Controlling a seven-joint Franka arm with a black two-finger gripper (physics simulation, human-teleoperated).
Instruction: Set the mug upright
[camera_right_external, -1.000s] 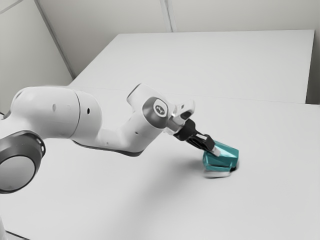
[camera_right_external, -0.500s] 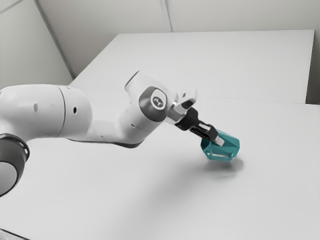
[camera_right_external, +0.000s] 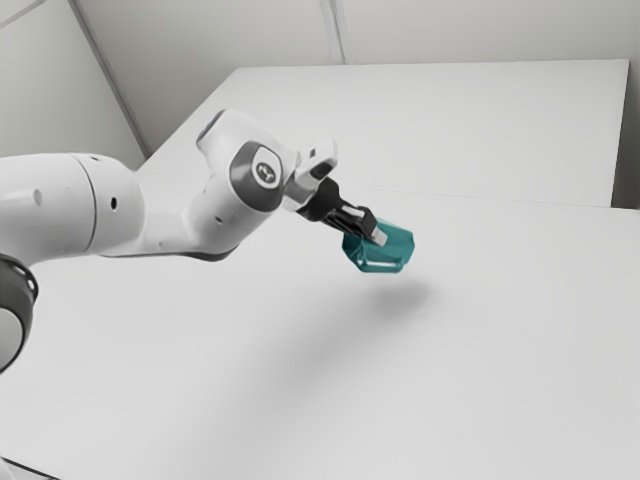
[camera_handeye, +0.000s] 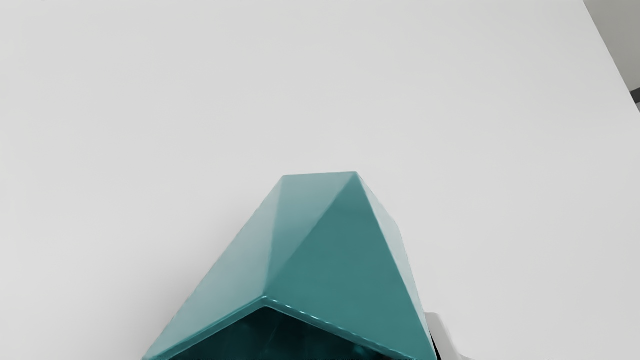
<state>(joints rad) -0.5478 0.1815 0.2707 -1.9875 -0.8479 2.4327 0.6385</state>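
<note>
"Holding anything?"

"Yes. Clamped on the mug (camera_right_external: 396, 244) with the gripper (camera_right_external: 376, 237). Can see one pale fingertip (camera_handeye: 440, 331) beside its outer wall; can't make out the other."

"Tilted or upright?"

"Tilted. Turned with rim (camera_handeye: 320, 318) toward the gripper and narrower end away. Dark teal inside, by the wrist view."

"Resting on anything?"

"No. Held in the air over the table (camera_right_external: 500, 380), above a soft grey shadow (camera_right_external: 402, 298)."

"And farther off?"

"Across more white tabletop, up to a pale wall (camera_right_external: 200, 45) in the exterior view."
</note>
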